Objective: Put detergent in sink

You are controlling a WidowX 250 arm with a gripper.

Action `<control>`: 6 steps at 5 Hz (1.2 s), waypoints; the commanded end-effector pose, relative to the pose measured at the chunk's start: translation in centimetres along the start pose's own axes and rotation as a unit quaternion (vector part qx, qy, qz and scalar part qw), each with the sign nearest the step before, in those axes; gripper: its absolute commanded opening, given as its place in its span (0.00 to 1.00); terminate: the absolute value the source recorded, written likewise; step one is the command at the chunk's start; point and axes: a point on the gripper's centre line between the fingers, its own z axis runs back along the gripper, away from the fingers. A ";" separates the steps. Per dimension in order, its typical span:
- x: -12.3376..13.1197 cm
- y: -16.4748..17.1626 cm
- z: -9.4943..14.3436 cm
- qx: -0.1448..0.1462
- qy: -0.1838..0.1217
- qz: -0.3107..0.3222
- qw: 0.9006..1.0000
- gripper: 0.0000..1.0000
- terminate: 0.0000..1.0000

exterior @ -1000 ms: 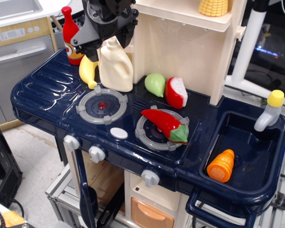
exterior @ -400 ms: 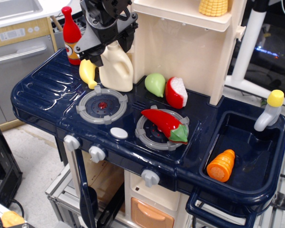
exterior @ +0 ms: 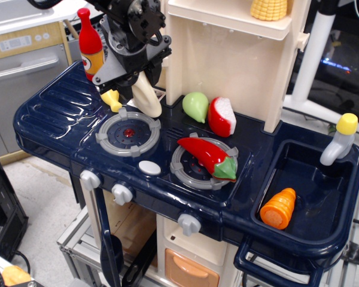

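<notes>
The cream-white detergent jug stands at the back of the toy stove top, behind the left burner. Only its lower body shows, and it looks narrower than before. My gripper has come down over the jug's neck and handle and covers its upper half. The black gripper body hides the fingertips, so I cannot tell whether the jaws are closed on the jug. The dark navy sink is far to the right, with a grey faucet with a yellow knob at its back corner.
An orange carrot lies in the sink. A banana and a red sauce bottle sit left of the jug. A green pear, a red-and-white fruit slice and a red pepper lie between jug and sink. A cream cabinet wall rises behind.
My gripper has come down from above the jug's cap onto its upper half. More of the jug and the banana is now covered.
</notes>
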 end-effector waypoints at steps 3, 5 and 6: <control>-4.2 -3.4 8.2 0.045 0.051 -0.009 0.998 0.00 0.00; -10.9 -8.5 11.7 0.033 0.088 0.042 0.995 0.00 0.00; -13.6 -9.5 11.6 0.012 0.090 0.044 0.995 0.00 1.00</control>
